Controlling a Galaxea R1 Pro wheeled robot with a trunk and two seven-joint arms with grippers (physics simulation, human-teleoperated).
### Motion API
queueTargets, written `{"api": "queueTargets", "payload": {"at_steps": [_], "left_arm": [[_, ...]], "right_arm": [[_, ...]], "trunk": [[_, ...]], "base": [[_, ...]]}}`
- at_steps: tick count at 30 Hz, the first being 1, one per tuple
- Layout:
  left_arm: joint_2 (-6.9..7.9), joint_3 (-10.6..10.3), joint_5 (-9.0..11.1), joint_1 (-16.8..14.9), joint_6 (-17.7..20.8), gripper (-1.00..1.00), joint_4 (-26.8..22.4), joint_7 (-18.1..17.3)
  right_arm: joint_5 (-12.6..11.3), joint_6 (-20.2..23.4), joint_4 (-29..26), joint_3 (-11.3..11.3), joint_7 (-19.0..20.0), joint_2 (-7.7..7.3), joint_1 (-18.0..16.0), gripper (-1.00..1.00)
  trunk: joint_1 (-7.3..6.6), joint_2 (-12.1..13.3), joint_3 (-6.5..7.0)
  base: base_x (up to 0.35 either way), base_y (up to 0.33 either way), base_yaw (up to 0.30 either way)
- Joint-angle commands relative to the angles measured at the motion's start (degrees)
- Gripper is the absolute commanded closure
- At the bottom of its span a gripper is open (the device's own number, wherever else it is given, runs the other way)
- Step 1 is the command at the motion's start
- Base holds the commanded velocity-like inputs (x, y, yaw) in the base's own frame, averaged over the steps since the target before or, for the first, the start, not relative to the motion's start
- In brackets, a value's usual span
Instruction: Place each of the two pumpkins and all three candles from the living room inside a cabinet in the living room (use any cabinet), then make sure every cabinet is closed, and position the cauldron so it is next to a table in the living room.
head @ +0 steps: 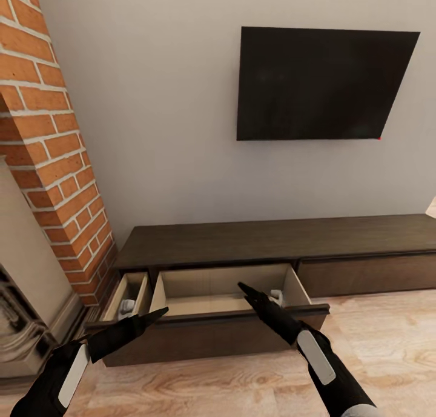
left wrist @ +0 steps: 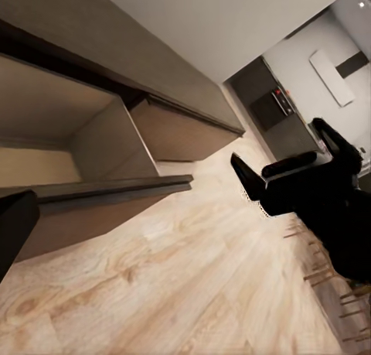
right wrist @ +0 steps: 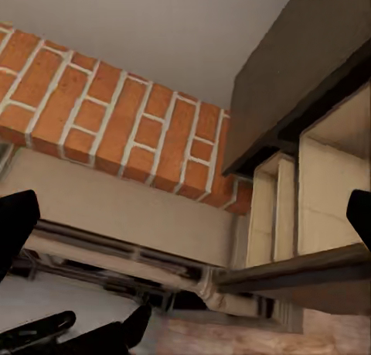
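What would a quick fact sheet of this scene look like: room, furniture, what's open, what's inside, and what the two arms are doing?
room: white wall, black TV, brick column, wood floor
cabinet: long, low, dark brown, under the TV
open drawers: wide drawer and narrow drawer at the left end
closed: drawer front to the right
inside: pale candle in narrow drawer; another candle in wide drawer
left gripper: empty, before the drawers
right gripper: empty, over the wide drawer

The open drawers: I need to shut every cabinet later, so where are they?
In the head view, both open drawers sit at the cabinet's left end beside the brick fireplace: a narrow drawer nearest the bricks, a wide drawer right of it.
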Motion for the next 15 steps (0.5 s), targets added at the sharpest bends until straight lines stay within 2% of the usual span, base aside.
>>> {"api": "queueTargets", "payload": {"at_steps": [1,2,4,5,7,8,9,10,11,12,14,15], "left_arm": [[0.01,0.0,0.2,0.0,0.5,-1.00,0.0,-0.1],[0.05,0.0,0.2,0.0,0.5,-1.00,0.0,0.2],[0.10,0.0,0.2,0.0,0.5,-1.00,-0.3,0.6],[0.17,0.0,0.2,0.0,0.5,-1.00,-0.4,1.2],[0.22,0.0,0.2,0.0,0.5,-1.00,-0.5,2.0],[0.25,0.1,0.3,0.0,0.5,-1.00,-0.7,3.1],[0.26,0.1,0.3,0.0,0.5,-1.00,-0.7,3.7],[0.27,0.1,0.3,0.0,0.5,-1.00,-1.0,4.7],[0.28,0.1,0.3,0.0,0.5,-1.00,-1.2,5.1],[0.32,0.2,0.3,0.0,0.5,-1.00,-1.9,6.0],[0.41,0.3,0.3,0.0,0.6,-1.00,-3.1,7.8],[0.49,0.4,0.3,0.0,0.6,-1.00,-3.3,8.1]], "right_arm": [[0.6,2.1,-1.9,0.4,-2.2,-0.03,0.0,-1.00],[2.2,5.5,-6.2,0.9,-6.8,-0.07,0.0,-1.00],[3.3,8.6,-10.9,1.3,-12.1,-0.12,0.1,-1.00],[4.1,11.2,-15.8,1.4,-18.0,-0.15,0.3,-1.00],[4.5,13.7,-20.5,1.5,-24.1,-0.17,0.4,-1.00],[4.8,16.5,-24.9,1.5,-30.0,-0.22,0.5,-1.00],[4.9,17.9,-26.8,1.5,-32.8,-0.24,0.5,-1.00],[5.1,20.6,-30.0,1.5,-38.0,-0.28,0.6,-1.00],[5.1,21.8,-31.3,1.4,-40.5,-0.35,0.6,-1.00],[5.2,23.6,-33.2,1.4,-45.1,-0.72,0.6,-1.00],[5.3,25.6,-35.2,1.4,-52.6,-2.34,0.7,-1.00],[5.3,25.9,-35.5,1.4,-53.8,-2.87,0.8,-1.00]], "trunk": [[-0.23,0.4,0.13],[-0.45,0.8,0.31],[-0.89,1.6,0.67],[-1.11,2.0,0.85],[-1.55,2.8,1.21],[-1.77,3.2,1.39],[-1.99,3.6,1.57],[-2.21,4.0,1.74],[-2.43,4.4,1.92],[-2.65,4.8,2.10],[-3.09,5.6,2.46],[-3.31,6.0,2.64]], "base": [[0.000,0.000,0.000],[0.000,0.000,0.000],[0.000,0.000,0.000],[0.000,0.000,0.000],[0.000,0.000,0.000],[0.000,0.000,0.000],[0.000,0.000,0.000],[0.000,0.000,0.000],[0.000,0.000,0.000],[0.000,0.000,0.000],[0.000,0.000,0.000],[0.000,0.000,0.000]]}}
